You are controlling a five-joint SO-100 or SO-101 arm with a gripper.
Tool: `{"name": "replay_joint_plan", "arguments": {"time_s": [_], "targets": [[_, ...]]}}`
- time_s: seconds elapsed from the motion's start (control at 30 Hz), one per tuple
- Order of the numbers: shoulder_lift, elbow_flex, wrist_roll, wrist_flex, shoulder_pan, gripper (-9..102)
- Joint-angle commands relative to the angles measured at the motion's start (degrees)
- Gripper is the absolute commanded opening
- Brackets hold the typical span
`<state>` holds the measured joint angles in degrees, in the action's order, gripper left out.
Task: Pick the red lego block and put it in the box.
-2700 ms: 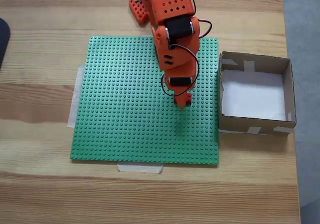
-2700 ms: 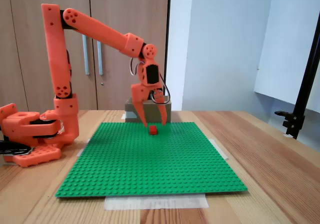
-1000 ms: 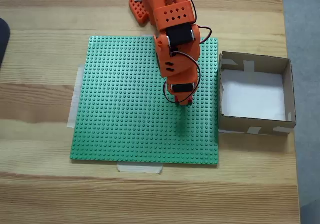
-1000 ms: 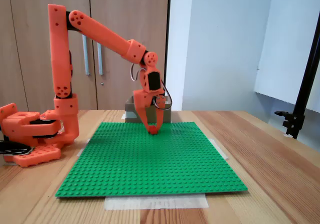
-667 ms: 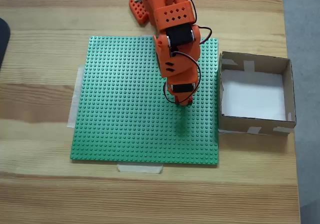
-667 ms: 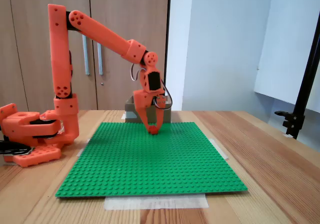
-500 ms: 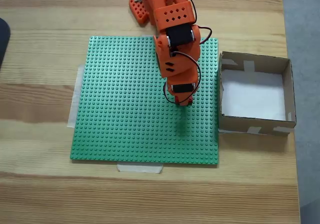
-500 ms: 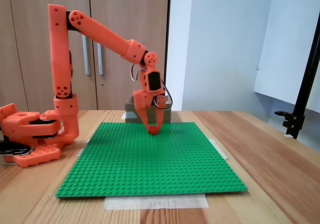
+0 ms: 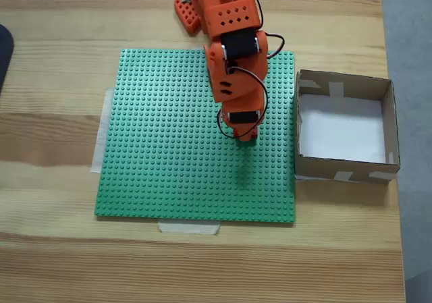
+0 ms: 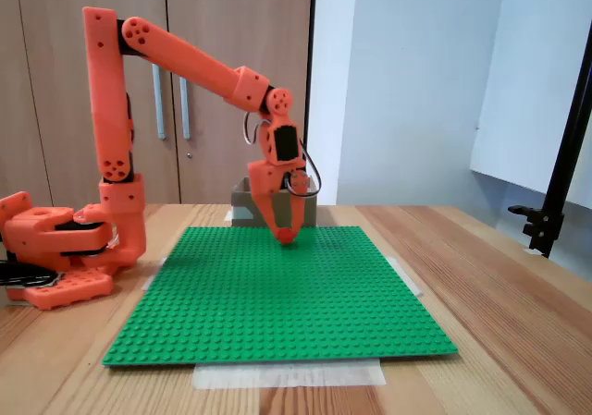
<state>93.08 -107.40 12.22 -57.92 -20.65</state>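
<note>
- The fingers (image 10: 280,213) of the gripper (image 10: 288,237) are drawn together around the red lego block (image 10: 288,238), which shows as a small red tip between their ends, lifted just clear of the studs in the fixed view from the side.
- The wooden table (image 9: 54,60) carries everything.
- The green baseplate (image 9: 162,148) lies flat at its middle, with pale tape (image 9: 188,227) under its edges.
- The orange arm (image 10: 176,54) reaches from its base over the plate.
- The box (image 9: 389,121) sits on the table touching the plate's right edge in the fixed view from above, its white bottom bare.
- In that view the gripper (image 9: 246,138) hangs over the plate, near the box but apart from it.
</note>
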Motion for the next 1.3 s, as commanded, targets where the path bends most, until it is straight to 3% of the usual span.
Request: {"name": "replay_joint_plan", "arguments": {"time_s": [0.0,0.7,1.27], "targets": [[3.34,3.16,0.62,-0.79,0.09,-1],[8.09,18.98,2.37,-9.58,-4.75,-1],[7.21,28.65,2.55,-14.77,-14.68,-1]]}}
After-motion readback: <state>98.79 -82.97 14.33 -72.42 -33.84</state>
